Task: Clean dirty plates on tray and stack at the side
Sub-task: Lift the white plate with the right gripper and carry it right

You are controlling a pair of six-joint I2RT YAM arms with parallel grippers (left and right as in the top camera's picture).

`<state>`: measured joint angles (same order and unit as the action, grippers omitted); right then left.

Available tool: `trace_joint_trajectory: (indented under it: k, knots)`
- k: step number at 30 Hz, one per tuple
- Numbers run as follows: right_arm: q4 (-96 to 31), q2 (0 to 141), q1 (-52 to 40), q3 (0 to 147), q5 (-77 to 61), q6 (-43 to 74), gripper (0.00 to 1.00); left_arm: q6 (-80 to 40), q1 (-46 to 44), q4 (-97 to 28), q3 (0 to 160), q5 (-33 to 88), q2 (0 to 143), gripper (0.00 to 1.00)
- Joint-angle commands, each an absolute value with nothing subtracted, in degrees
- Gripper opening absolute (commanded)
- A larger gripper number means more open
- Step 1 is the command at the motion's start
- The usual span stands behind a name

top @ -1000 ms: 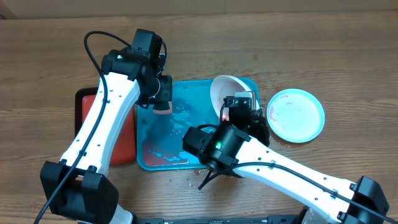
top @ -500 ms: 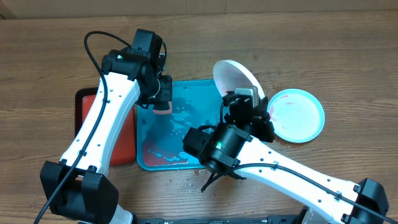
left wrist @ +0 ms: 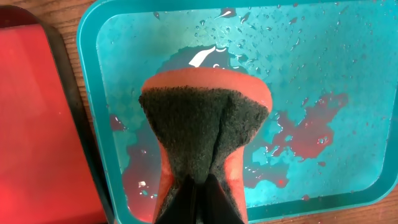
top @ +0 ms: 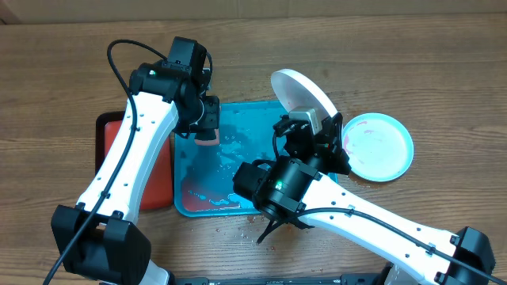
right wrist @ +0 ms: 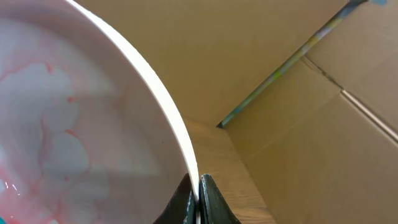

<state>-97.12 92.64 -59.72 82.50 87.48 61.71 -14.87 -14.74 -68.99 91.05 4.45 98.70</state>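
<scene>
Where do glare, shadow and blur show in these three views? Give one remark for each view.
Overhead: even light, sharp, only soft shadows on the wooden table. Left wrist: a white glare patch on the wet tray just above the sponge. Right wrist: the white bowl, very close, looks soft, its pink smears blurred; the cardboard behind is crisper.

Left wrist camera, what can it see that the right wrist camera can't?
Only the left wrist: a sponge, the wet blue tray with red sauce puddles, and a red tray beside it. Only the right wrist: the white bowl with pink smears, and cardboard behind. Both: closed jaws pinching something, and a bit of wooden table.
</scene>
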Motion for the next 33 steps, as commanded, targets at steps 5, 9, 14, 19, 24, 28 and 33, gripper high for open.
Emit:
trace_joint_trajectory:
  k: [5,9,14,19,24,28,33]
  knots:
    - [-97.1,92.4,-60.1,84.2,90.1,61.0,0.04,-15.9,-14.7,-68.7,90.7,4.1,99.1,0.04]
    - [-97.1,92.4,-60.1,84.2,90.1,61.0,0.04,-15.9,-14.7,-68.7,90.7,4.1,99.1,0.04]
    - [-94.0,92.4,-60.1,84.2,84.1,61.5,0.04,-15.9,-14.7,-68.4,90.7,4.1,99.1,0.04]
    - [-79.8,92.4,-56.2,80.3,57.4,65.1,0.04,-15.9,-14.7,-68.2,90.7,4.1,99.1,0.04]
    - [-62.6,93.4,-49.9,68.1,37.3,54.6,0.04,-15.9,-14.7,-68.3,90.7,4.1,99.1,0.04]
    - [-60.8,92.5,-45.9,65.7,26.3,51.8,0.04,-15.9,-14.7,-68.5,90.7,4.0,99.1,0.04]
    - [-57.0,84.1,-42.6,66.9,19.8,45.5,0.04,-15.9,-14.7,-68.2,90.7,4.1,99.1,0.04]
